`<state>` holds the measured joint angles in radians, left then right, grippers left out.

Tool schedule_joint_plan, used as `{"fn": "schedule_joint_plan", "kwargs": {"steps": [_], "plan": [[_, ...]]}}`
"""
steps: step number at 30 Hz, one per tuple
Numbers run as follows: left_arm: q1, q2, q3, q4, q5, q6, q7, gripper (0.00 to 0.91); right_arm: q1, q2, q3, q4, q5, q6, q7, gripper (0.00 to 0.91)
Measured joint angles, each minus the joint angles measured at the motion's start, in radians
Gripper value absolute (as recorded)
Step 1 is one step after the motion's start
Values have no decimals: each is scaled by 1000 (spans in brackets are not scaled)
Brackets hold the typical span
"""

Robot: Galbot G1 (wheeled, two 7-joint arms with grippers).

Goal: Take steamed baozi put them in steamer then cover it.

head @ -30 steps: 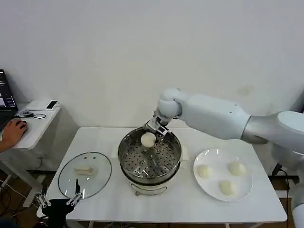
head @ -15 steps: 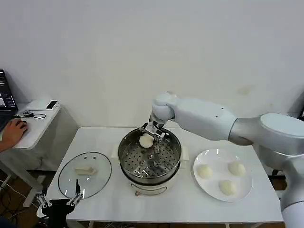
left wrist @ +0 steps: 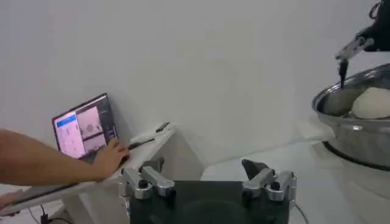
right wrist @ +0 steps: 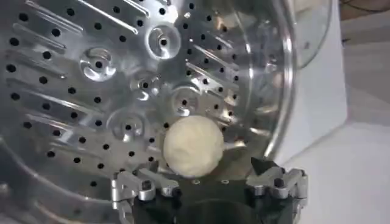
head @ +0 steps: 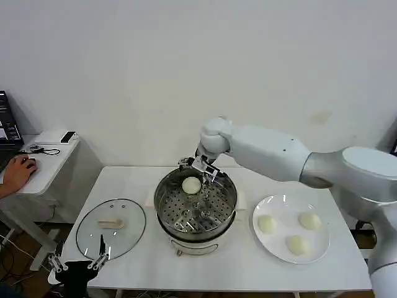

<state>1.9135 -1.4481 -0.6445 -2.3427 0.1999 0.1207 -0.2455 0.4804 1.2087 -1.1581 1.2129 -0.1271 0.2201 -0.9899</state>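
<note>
1. Steamed baozi, small smooth cream-white dough buns: one (head: 191, 185) lies on the perforated tray at the far side of the round shiny stainless-steel steamer (head: 195, 228); three more (head: 267, 224) sit on a flat white plate (head: 320, 248) to its right.
2. The white table (head: 229, 268) bears steamer, plate and the round clear glass cover (head: 87, 234), which lies flat to the steamer's left.
3. The right gripper (head: 200, 168) hangs just above the potted bun, its fingers (right wrist: 139, 185) spread, touching nothing.
4. The left gripper (head: 77, 263) waits near the cover, fingers apart, empty.
</note>
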Motion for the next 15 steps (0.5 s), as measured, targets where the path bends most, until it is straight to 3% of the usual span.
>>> {"fn": "schedule_joint_plan", "kwargs": {"steps": [9,15], "plan": [[-20,29,-7,-6,-20,12,14,907,107,-203,-35,153,140,-124,7,907],[-43,59,-21,4,-49,27,29,907,132,-392,-83,266,180,-218,33,907]]}}
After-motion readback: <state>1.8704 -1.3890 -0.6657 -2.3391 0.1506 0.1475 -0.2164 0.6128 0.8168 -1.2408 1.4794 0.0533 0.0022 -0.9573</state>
